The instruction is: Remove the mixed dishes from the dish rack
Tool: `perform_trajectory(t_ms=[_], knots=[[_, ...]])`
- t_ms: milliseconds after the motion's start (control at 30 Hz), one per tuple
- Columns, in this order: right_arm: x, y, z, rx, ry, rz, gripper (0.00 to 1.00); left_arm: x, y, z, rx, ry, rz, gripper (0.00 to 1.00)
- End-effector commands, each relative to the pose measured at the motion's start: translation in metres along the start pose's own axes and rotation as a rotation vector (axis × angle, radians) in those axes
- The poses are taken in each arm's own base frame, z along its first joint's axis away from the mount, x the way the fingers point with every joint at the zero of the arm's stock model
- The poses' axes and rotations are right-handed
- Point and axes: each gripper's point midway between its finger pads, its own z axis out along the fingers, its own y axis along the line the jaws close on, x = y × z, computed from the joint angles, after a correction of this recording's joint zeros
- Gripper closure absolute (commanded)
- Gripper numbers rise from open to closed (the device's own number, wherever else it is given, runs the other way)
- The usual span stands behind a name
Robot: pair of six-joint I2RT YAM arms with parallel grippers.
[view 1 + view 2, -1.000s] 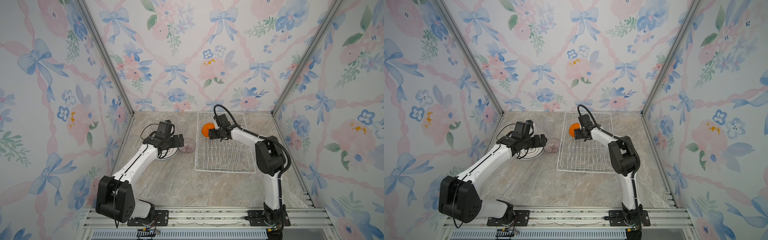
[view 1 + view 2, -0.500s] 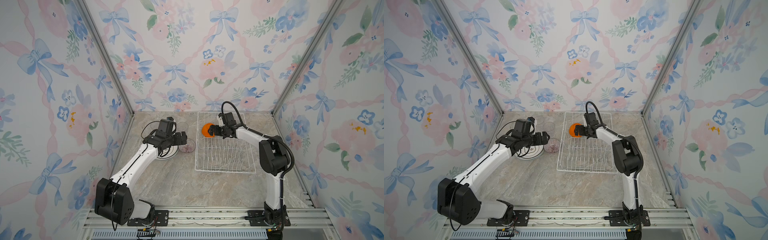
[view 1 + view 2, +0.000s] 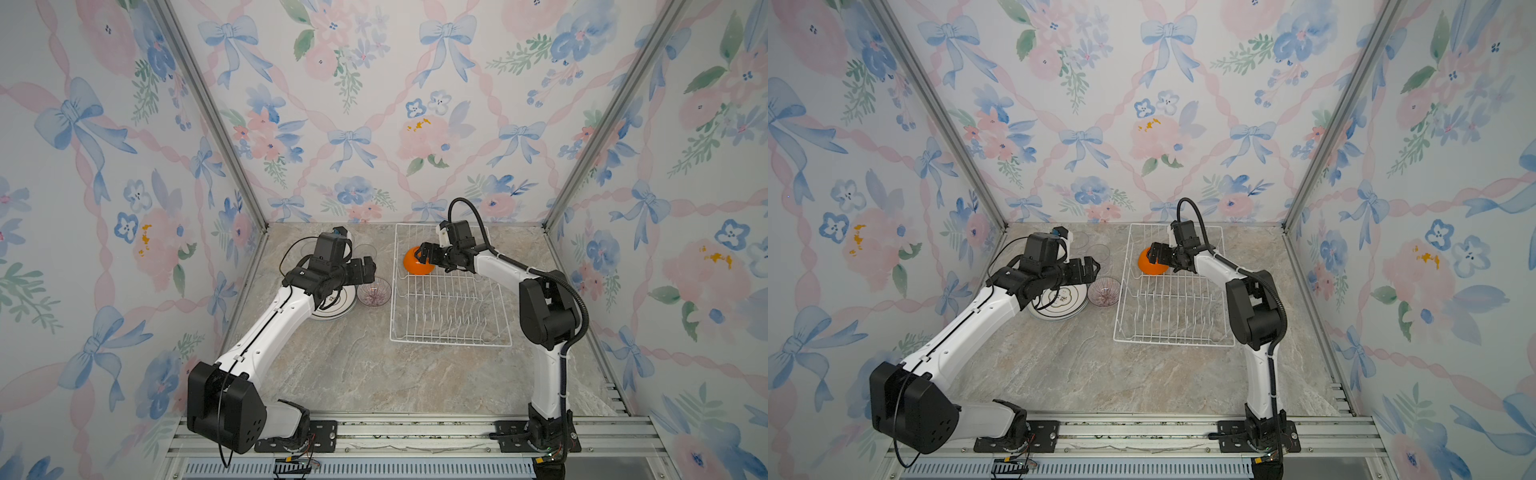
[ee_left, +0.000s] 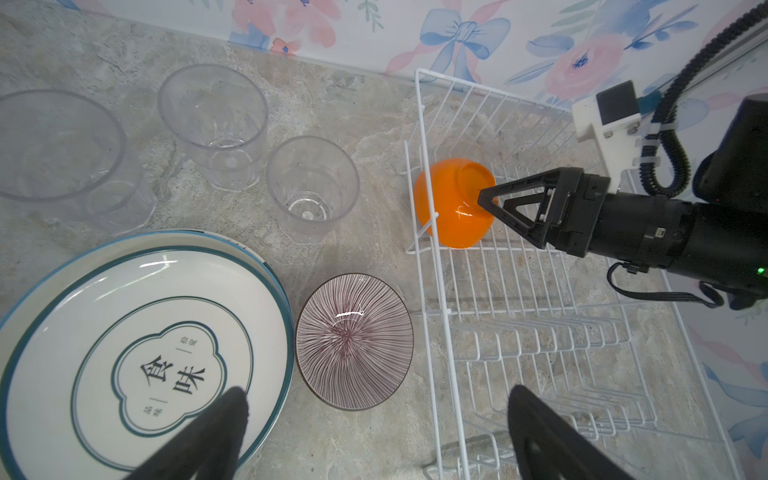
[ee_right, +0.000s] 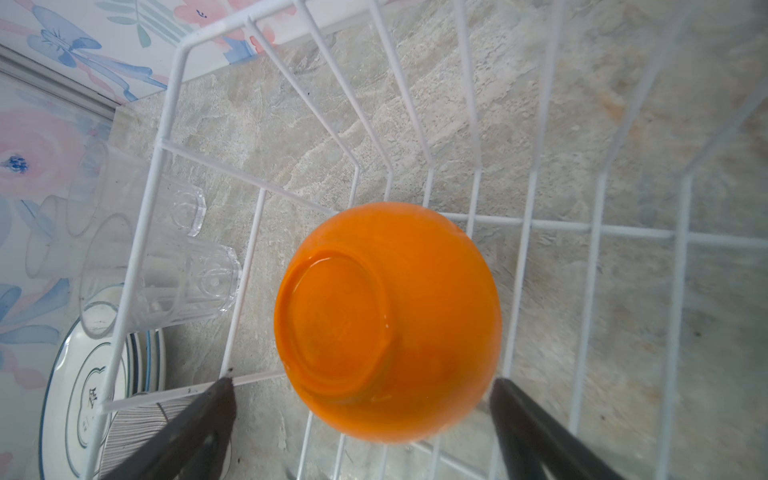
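Observation:
An orange bowl (image 3: 413, 262) (image 3: 1148, 266) lies upside down in the far left corner of the white wire dish rack (image 3: 451, 343) (image 3: 1173, 343). My right gripper (image 3: 424, 251) (image 5: 361, 386) is open, with one finger on each side of the orange bowl (image 5: 386, 324) and not closed on it. Left of the rack on the table lie stacked white plates (image 4: 124, 332), a small ribbed bowl (image 4: 353, 340) and clear tumblers (image 4: 311, 187). My left gripper (image 3: 368, 268) (image 4: 378, 399) hangs open and empty above the ribbed bowl and the rack's left edge.
The rack's rows of upright prongs (image 3: 449, 307) hold nothing. The tumblers (image 4: 214, 120) (image 4: 58, 145) stand toward the back left corner. Flowered walls close in the back and both sides. The marble tabletop (image 3: 374, 374) in front of the rack is bare.
My right gripper opened wider and settled around the orange bowl while it turned. My left gripper rose a little.

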Motion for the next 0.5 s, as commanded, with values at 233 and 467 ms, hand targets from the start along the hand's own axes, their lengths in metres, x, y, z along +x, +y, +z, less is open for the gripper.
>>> perform_trajectory(t_ms=[233,467], knots=[[0.010,-0.007,0.014,-0.024,0.036,0.043,0.03,-0.002,-0.005,-0.001,0.010,-0.006,-0.014,0.02],[0.010,-0.018,0.013,0.007,0.044,0.066,0.03,-0.001,-0.007,-0.002,0.016,-0.005,-0.018,0.02]])
